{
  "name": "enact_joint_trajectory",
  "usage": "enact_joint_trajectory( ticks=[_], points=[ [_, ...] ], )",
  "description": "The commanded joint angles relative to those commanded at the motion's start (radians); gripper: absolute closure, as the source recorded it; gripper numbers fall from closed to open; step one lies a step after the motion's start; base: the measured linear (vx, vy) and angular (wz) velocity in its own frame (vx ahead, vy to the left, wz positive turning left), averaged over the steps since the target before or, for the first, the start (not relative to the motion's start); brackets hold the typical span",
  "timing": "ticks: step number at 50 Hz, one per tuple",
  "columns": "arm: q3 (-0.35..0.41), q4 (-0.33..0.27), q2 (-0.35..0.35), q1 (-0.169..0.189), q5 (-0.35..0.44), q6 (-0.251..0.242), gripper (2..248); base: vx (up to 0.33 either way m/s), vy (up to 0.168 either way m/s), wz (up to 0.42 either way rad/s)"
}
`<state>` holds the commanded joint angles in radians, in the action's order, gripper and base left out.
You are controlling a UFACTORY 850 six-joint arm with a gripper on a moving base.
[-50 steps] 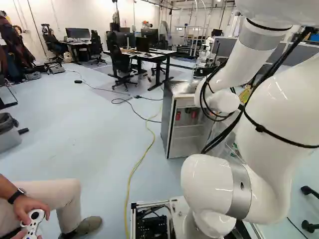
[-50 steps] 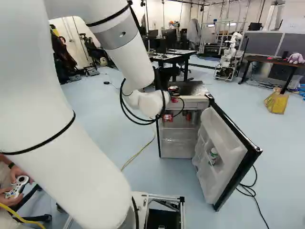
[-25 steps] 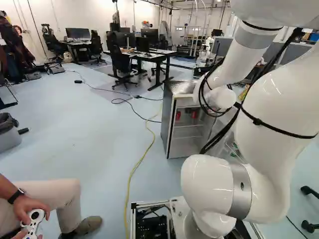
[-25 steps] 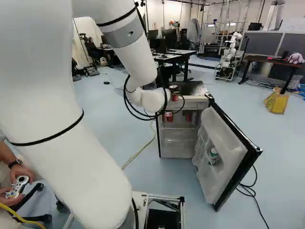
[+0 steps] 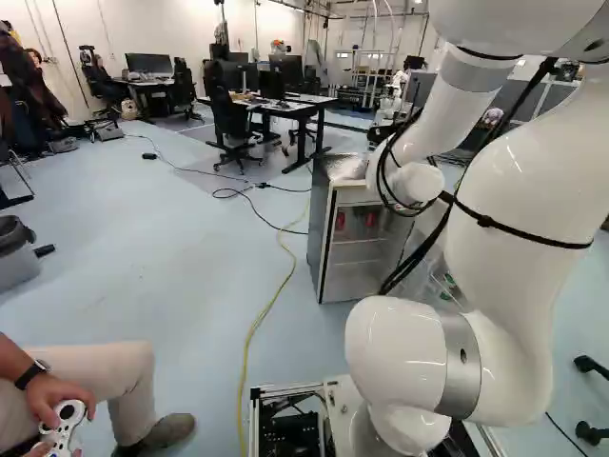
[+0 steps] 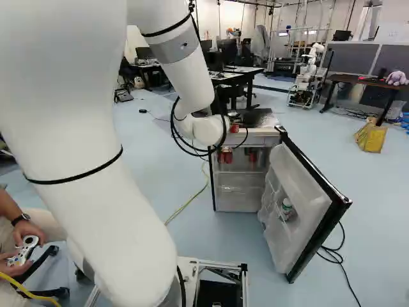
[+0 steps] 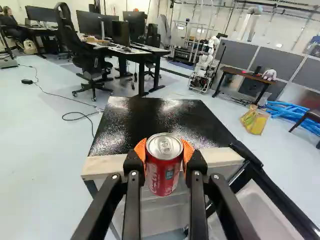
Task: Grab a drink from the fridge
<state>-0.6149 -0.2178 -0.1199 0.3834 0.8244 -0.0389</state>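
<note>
Can (image 7: 163, 167): red, upright, held near the fridge's near top edge.
Gripper (image 6: 234, 126): grasping the can, an orange pad (image 7: 141, 151) at each side.
Fridge (image 5: 321, 224): door (image 6: 300, 192) open, extending near and right.
Upper interior: red cans (image 6: 225, 157).
Door pocket: bottle (image 6: 286, 207).
Left floor: yellow cable (image 5: 249, 347).
Far side: desk (image 7: 148, 49) beyond fridge.
Far right: another robot (image 7: 202, 70); yellow bag (image 7: 257, 123), nearer.
</note>
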Motion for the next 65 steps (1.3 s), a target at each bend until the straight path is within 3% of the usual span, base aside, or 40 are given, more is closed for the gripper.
enact_joint_trajectory(
  ticks=[65],
  points=[
    [-0.176, 0.000, -0.156, -0.062, -0.034, 0.000, 158, 0.000, 0.000, 0.000]
  ],
)
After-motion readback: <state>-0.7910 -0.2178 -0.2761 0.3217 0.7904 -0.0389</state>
